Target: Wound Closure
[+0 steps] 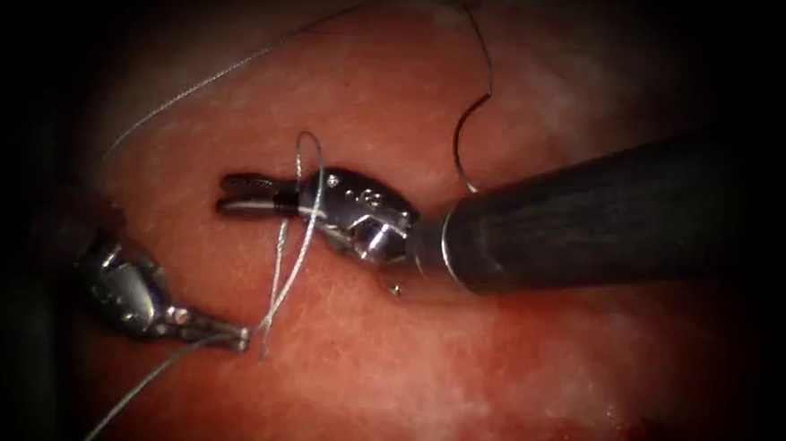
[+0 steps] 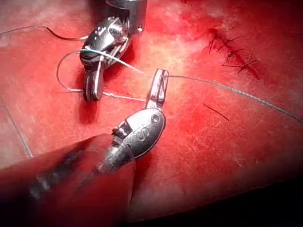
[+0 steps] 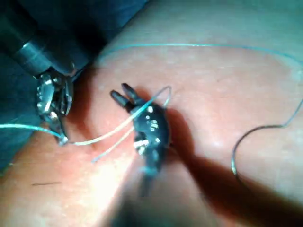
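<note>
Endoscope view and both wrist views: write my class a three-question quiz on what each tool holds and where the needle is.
1. True or false: the left tool has its jaws shut on the thread.
2. What does the right tool hold? A: the needle at mid-curve. B: the edge of the cut. C: nothing; its jaws are open, with thread looped around it.
3. Fill in: the needle lies free on the ____, held by neither tool.

Key: 1 true; 2 C; 3 tissue.
</note>
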Robot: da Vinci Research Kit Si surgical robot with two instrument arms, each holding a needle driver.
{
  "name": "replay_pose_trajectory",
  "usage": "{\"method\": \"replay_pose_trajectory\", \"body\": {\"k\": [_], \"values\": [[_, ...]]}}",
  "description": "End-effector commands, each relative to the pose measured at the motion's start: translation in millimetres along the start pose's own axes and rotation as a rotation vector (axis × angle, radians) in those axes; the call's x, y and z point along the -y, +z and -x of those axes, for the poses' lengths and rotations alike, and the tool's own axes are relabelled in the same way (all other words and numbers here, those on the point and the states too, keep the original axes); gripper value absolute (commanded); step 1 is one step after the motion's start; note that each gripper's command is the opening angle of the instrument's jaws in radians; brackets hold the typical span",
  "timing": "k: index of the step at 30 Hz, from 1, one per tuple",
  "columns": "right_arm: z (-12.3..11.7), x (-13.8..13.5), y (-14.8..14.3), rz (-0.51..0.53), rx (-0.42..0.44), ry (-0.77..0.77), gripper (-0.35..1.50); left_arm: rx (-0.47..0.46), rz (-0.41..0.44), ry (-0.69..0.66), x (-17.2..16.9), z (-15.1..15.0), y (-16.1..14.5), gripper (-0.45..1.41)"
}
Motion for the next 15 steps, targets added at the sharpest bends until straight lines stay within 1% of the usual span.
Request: {"method": "replay_pose_trajectory", "body": {"k": [1, 3, 4, 6, 11, 15], "values": [[1.3, 0.5, 0.6, -0.036, -0.013, 0.022, -0.05, 0.002, -0.004, -0.007, -1.0, 1.1, 0.1, -0.45], [1.5, 0.5, 0.6, -0.088, -0.042, 0.037, -0.08, 0.008, -0.005, -0.008, -0.4, 2.1, -0.4, -0.45], [1.6, 0.7, 0.7, -0.143, -0.075, 0.060, -0.10, 0.012, -0.008, -0.008, 0.1, 3.0, -0.9, -0.45], [1.6, 0.9, 0.7, -0.199, -0.103, 0.073, -0.11, 0.016, -0.007, -0.007, 0.4, 3.9, -1.4, -0.45], [1.6, 0.9, 0.8, -0.263, -0.132, 0.080, -0.11, 0.038, -0.008, -0.007, 1.0, 5.6, -2.4, -0.45], [1.5, 1.0, 0.8, -0.314, -0.129, 0.081, -0.10, 0.052, -0.015, -0.001, 1.8, 6.6, -3.1, -0.45]]}}
